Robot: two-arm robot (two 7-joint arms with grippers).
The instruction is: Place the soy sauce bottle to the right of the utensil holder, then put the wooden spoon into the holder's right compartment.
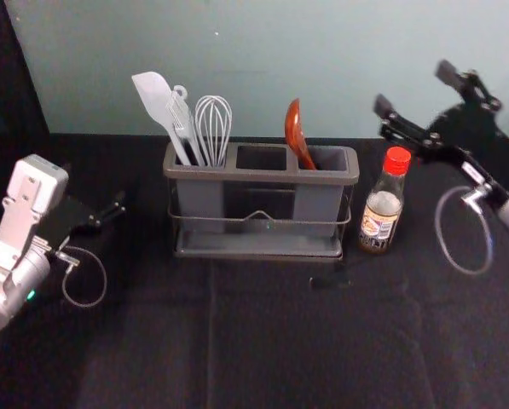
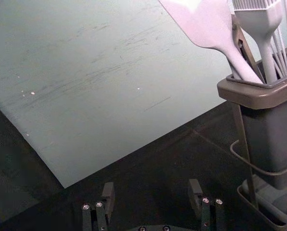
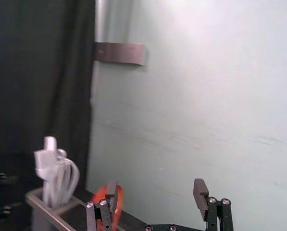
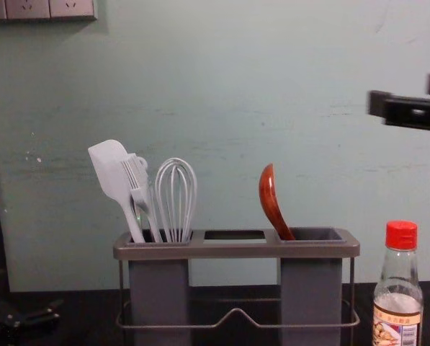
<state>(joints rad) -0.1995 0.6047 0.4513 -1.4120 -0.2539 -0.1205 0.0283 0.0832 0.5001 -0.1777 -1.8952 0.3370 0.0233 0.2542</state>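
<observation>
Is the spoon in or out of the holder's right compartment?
In: the spoon slants up out of the right compartment, its lower end hidden inside.

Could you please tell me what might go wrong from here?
The open right gripper hangs above and right of the soy sauce bottle; lowering it could topple the bottle. Swinging it left could knock the wooden spoon, which leans left with its bowl above the holder's right compartment. The open left gripper, left of the holder, might catch the white spatula if raised inward.
</observation>
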